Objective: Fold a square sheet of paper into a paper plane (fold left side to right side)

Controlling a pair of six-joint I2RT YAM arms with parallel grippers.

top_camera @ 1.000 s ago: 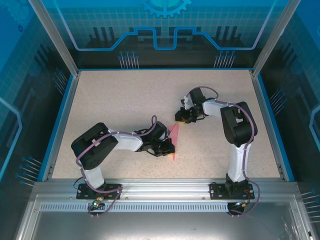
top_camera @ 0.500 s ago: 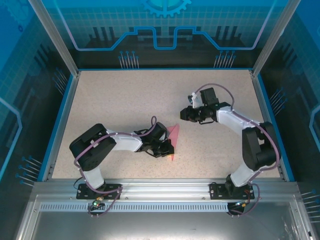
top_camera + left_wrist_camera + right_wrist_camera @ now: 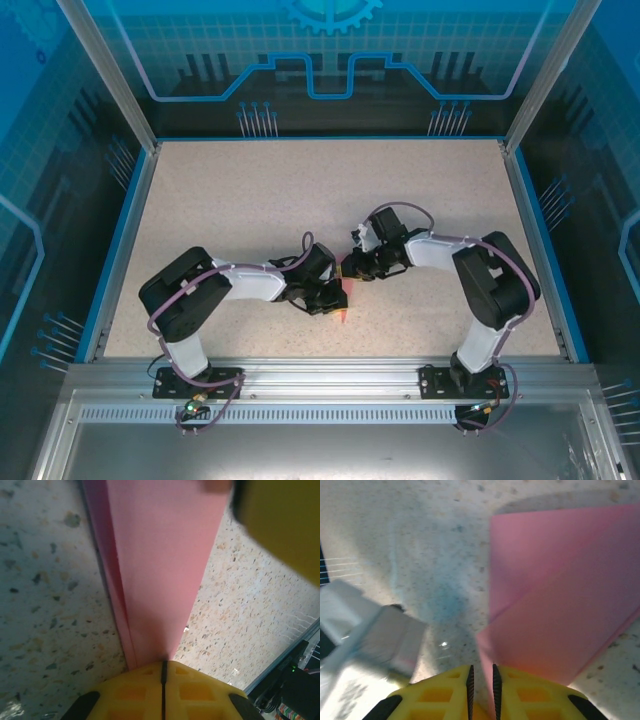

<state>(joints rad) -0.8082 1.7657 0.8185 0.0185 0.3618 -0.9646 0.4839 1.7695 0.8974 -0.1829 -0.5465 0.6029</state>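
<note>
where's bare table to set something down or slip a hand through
Bare: the far half of the speckled beige tabletop, under the blue back rim; also the near strip between the left arm and right arm. Crowded: the middle, where the left gripper and right gripper meet at the folded pink paper.
</note>
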